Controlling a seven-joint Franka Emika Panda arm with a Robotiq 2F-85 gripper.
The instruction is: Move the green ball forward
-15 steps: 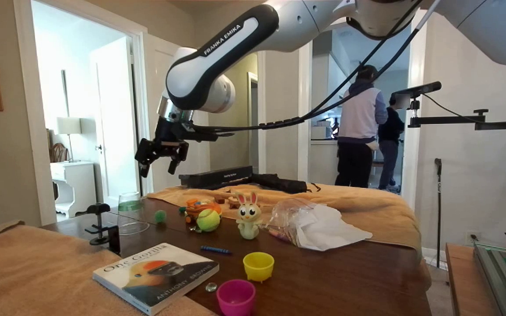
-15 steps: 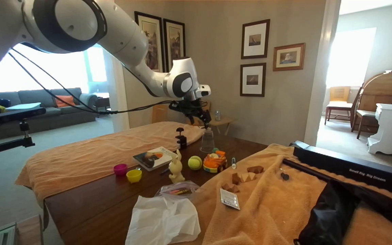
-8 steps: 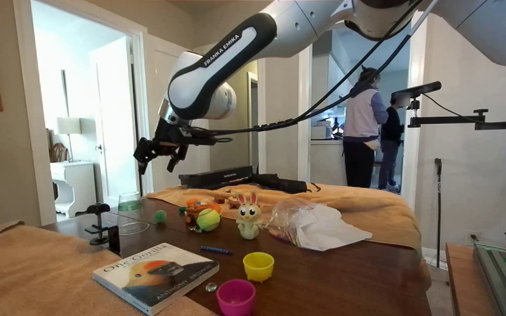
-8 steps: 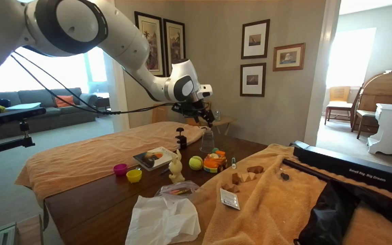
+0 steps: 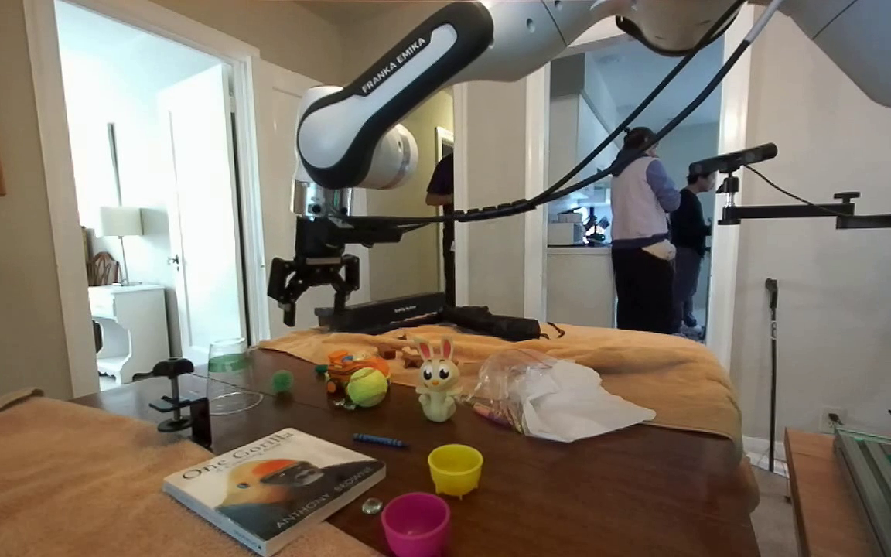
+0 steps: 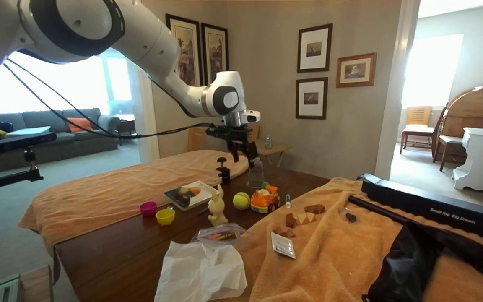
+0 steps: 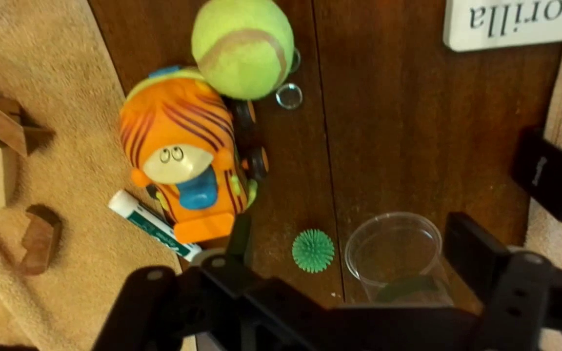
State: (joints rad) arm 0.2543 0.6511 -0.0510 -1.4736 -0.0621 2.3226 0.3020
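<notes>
The gripper point(image 5: 314, 311) hangs over the table point(image 5: 569, 495), its fingers point(image 7: 478, 256) spread wide. The yellow-green tennis ball point(image 7: 242, 51) lies well in from the table's edges, beside an orange toy car point(image 7: 173, 124), perhaps touching it; a spiky green ball point(image 7: 313, 250) sits near a clear cup point(image 6: 255, 176).

One orange toy car point(image 7: 183, 151), just beside it one tennis ball point(image 7: 242, 53) and, it looks like, two glass beads point(image 7: 289, 96)! Near it, one spiky ball point(image 7: 313, 250), one rabbit point(image 5: 438, 383), one clear cup point(image 5: 229, 377); farther off, two small cups point(image 5: 455, 473), one book point(image 5: 275, 491).
</notes>
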